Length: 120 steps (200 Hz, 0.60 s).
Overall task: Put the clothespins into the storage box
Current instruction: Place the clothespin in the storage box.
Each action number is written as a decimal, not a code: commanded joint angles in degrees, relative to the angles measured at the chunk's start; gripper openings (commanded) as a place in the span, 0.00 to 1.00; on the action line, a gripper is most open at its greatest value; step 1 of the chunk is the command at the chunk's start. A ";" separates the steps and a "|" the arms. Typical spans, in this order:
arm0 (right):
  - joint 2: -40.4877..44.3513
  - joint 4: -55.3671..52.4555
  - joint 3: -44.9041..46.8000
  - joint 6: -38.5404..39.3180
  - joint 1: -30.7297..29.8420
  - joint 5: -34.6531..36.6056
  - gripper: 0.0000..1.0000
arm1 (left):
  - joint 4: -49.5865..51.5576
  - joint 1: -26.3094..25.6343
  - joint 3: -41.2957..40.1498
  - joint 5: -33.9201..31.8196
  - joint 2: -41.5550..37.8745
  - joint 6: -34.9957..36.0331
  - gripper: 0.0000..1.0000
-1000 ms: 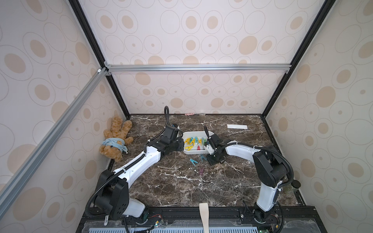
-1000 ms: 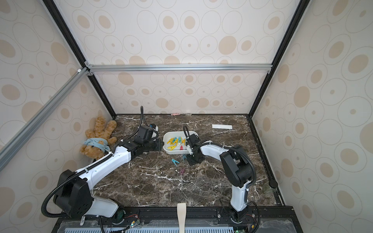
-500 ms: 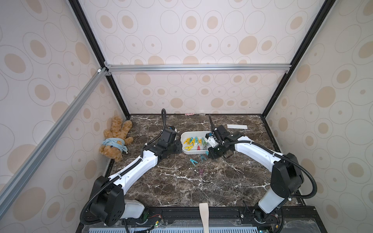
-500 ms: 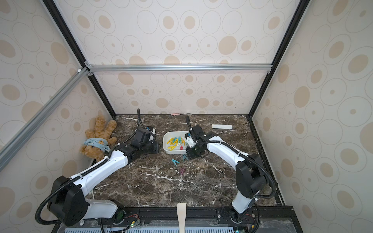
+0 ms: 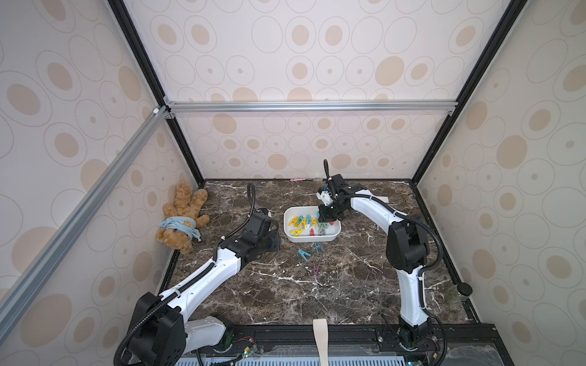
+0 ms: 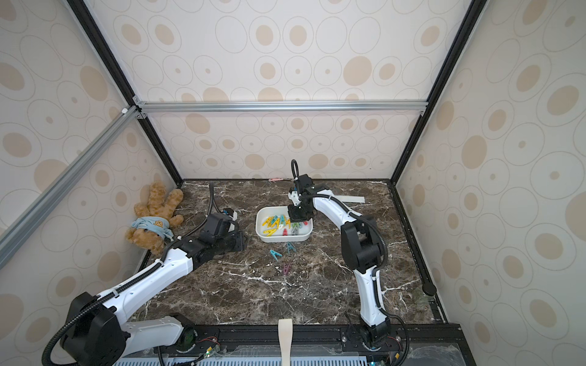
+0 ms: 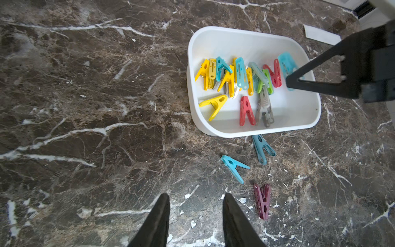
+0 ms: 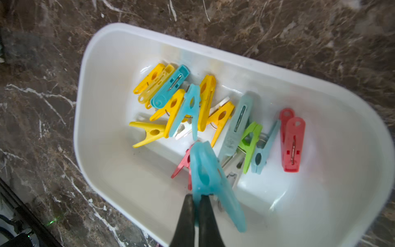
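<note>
In both top views I'm seeing the storage box (image 5: pixel 312 240) sitting near the middle of the table (image 5: pixel 285 294), a heap of clothespins (image 5: pixel 302 221) lying inside. The right tool (image 5: pixel 328 216) is hanging over the box's 2 o'clock corner; the left tool (image 5: pixel 275 244) is pointing at it from 8 o'clock, apart. At the box's 6 o'clock three strays are lying on the table: a dark-teal peg (image 5: pixel 318 247) just beside the wall, a pale-teal peg (image 5: pixel 303 254) and a purple peg (image 5: pixel 316 267) farther out.

From the left wrist, the left tool's jaws are standing partly open, gripping nothing (only marble between them); the purple peg is lying near one finger (image 7: pixel 233 216), not touching.

From the right wrist, the right tool is pinching shut on a cyan clothespin (image 8: pixel 213 184) by one end, holding it above the box floor, over a red peg (image 8: pixel 181 164).
</note>
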<state>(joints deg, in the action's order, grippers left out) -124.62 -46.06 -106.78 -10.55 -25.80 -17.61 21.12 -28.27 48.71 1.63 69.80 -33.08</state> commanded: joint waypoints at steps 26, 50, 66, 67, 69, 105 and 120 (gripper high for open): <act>-2.71 -2.52 -2.20 -0.95 1.10 1.12 0.00 | 2.50 0.38 -1.07 -0.34 -0.82 -0.54 0.42; -3.26 -2.71 -2.25 -0.68 1.37 0.92 0.03 | 2.13 0.33 -1.27 1.38 0.30 -0.31 0.43; -2.63 -2.33 -2.01 -0.62 1.54 1.13 0.09 | 1.60 0.32 -1.66 2.61 1.08 -0.32 0.46; -2.60 -2.31 -1.97 -0.62 1.54 1.11 0.09 | 1.57 0.32 -1.67 2.69 1.10 -0.32 0.46; -2.50 -2.33 -1.95 -0.55 1.54 1.09 0.10 | 1.47 0.32 -1.68 2.86 1.17 -0.32 0.47; -0.28 -3.36 -2.63 -0.01 1.63 1.47 0.24 | 1.27 0.28 -1.43 5.29 2.75 0.03 0.49; 1.13 -4.05 -2.70 0.36 1.61 1.75 0.24 | 1.58 0.25 -0.85 5.94 3.59 0.12 0.49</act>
<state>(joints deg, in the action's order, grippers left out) -126.58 -47.62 -107.77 -11.05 -24.36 -16.58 21.93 -28.27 46.87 5.74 72.49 -33.23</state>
